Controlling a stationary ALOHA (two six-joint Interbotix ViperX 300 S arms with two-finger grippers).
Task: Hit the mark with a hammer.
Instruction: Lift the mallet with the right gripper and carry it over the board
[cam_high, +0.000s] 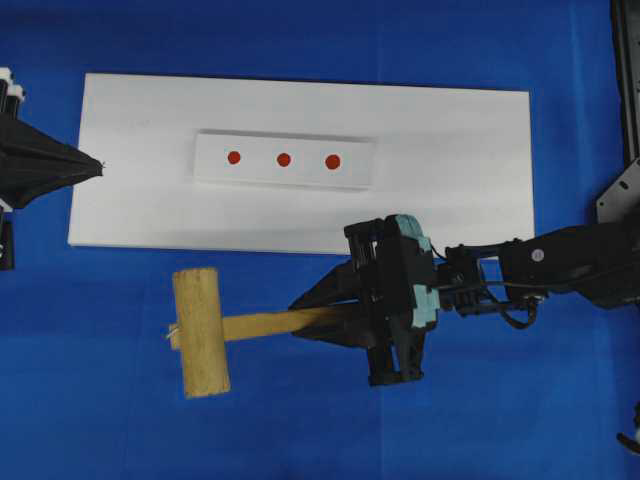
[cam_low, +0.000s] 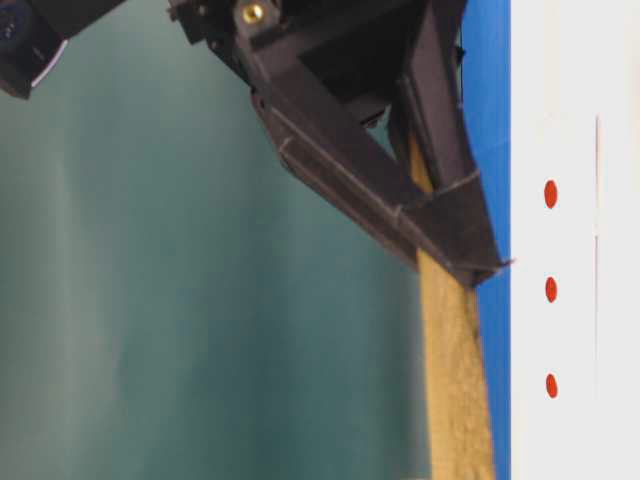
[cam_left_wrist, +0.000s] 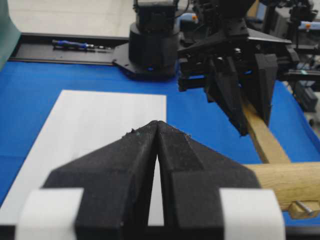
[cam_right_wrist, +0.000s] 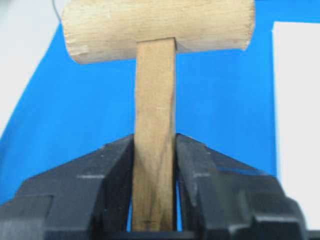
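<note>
Wooden hammer (cam_high: 215, 335) in right gripper (cam_high: 325, 318)

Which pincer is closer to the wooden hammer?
Right: the right pincer grips the hammer by its handle; the left pincer, shut, sits apart at the white board's far end.

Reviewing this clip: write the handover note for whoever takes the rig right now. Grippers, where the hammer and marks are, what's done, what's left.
Right gripper: shut on the hammer, gripping its handle, head pointing left in the overhead view.
Left gripper: shut, empty, parked at the left edge of the white board.
Hammer head is over the blue cloth, in front of the board, not over it.
Three red marks sit in a row on the raised white strip on the board.
Done: hammer grasped.
Left: bring the head over a mark and strike it.
</note>
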